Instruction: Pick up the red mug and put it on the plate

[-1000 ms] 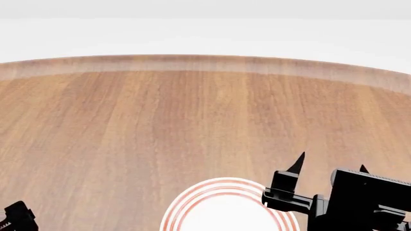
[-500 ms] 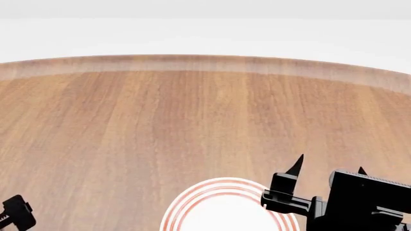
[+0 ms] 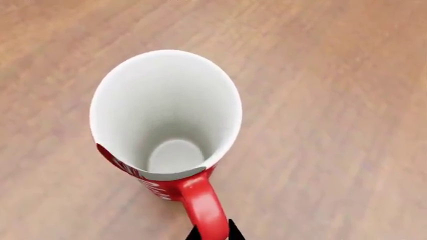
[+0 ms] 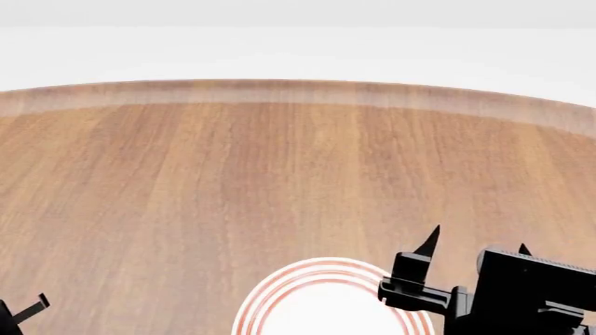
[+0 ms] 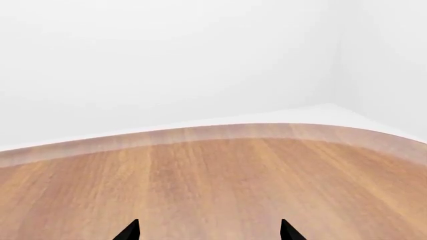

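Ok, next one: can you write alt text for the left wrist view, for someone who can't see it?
A tall red mug with a white inside stands upright on a wooden table, seen from above. Its red handle points toward the camera, with the two black fingertips of the left gripper on either side of the handle's end.

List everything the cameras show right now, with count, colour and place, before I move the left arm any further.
Red mug: one, red outside with white pattern, white inside, upright on the table, seen only in the left wrist view; handle flanked by the gripper's tips.
Plate: one, white with red rings, near table edge, cut off by the head view's bottom.
Table: one, brown wood, curved far edge.
Left gripper: black, its tips either side of the mug's handle.
Right gripper: black, fingers apart, holding nothing, beside the plate's right rim.
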Robot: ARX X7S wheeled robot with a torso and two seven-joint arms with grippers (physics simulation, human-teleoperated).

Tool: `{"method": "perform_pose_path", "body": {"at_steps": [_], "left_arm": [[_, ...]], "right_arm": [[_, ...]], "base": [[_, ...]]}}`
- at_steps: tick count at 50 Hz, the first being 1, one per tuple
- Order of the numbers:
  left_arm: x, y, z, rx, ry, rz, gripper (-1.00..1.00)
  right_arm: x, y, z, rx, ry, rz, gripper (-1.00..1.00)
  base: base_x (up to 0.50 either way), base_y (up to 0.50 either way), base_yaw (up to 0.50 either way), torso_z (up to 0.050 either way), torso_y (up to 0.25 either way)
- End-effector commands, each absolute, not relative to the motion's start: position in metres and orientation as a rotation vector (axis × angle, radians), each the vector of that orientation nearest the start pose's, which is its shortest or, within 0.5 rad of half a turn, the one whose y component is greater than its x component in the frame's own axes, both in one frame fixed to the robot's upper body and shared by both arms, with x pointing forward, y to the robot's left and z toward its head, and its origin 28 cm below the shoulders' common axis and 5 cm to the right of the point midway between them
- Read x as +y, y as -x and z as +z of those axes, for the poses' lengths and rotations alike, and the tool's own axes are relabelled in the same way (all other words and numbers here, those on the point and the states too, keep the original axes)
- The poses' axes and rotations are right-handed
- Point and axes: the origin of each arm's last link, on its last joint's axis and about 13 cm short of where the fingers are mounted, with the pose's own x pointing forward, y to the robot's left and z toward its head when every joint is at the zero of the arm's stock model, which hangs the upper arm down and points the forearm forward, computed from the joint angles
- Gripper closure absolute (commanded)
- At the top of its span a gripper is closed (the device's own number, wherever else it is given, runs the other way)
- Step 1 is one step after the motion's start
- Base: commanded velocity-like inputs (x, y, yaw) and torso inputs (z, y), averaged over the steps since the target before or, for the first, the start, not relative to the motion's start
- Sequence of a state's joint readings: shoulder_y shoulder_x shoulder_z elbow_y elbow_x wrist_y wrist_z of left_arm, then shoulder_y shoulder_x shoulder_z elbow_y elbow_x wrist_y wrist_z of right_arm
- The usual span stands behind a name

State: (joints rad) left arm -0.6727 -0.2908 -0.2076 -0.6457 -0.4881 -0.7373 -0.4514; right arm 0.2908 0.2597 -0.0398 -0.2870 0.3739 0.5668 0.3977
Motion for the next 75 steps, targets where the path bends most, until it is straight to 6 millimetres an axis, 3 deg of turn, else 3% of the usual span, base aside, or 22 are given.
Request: {"method": "perform_pose_path", "body": {"at_steps": [1,11,21,37,47,58,75], "left_arm": [[0.309,-0.318,0.046,0.692,0.349,0.574,1.0],[0.307,-0.317,0.05,0.68,0.331,0.565,1.0],[0.278,-0.319,0.082,0.585,0.196,0.373,1.0],[0.244,-0.321,0.101,0.495,0.089,0.092,1.0],[0.217,-0.331,0.106,0.434,0.003,-0.15,1.0],[0.195,-0.349,0.114,0.491,-0.057,-0.351,1.0],[0.169,-0.351,0.109,0.499,-0.211,-0.595,1.0]], "right_arm": [[-0.132,-0.258,0.11,0.018,-0.067,-0.23,-1.0],[-0.132,-0.258,0.11,0.017,-0.066,-0.23,-1.0],[-0.131,-0.259,0.112,0.014,-0.069,-0.229,-1.0],[-0.13,-0.259,0.114,0.012,-0.071,-0.225,-1.0],[-0.131,-0.258,0.113,0.012,-0.072,-0.226,-1.0],[-0.13,-0.259,0.113,0.01,-0.068,-0.225,-1.0],[-0.129,-0.259,0.113,0.011,-0.068,-0.222,-1.0]], "base": [[0.0,0.0,0.0,0.0,0.0],[0.0,0.0,0.0,0.0,0.0],[0.0,0.0,0.0,0.0,0.0],[0.0,0.0,0.0,0.0,0.0],[0.0,0.0,0.0,0.0,0.0],[0.0,0.0,0.0,0.0,0.0],[0.0,0.0,0.0,0.0,0.0]]}}
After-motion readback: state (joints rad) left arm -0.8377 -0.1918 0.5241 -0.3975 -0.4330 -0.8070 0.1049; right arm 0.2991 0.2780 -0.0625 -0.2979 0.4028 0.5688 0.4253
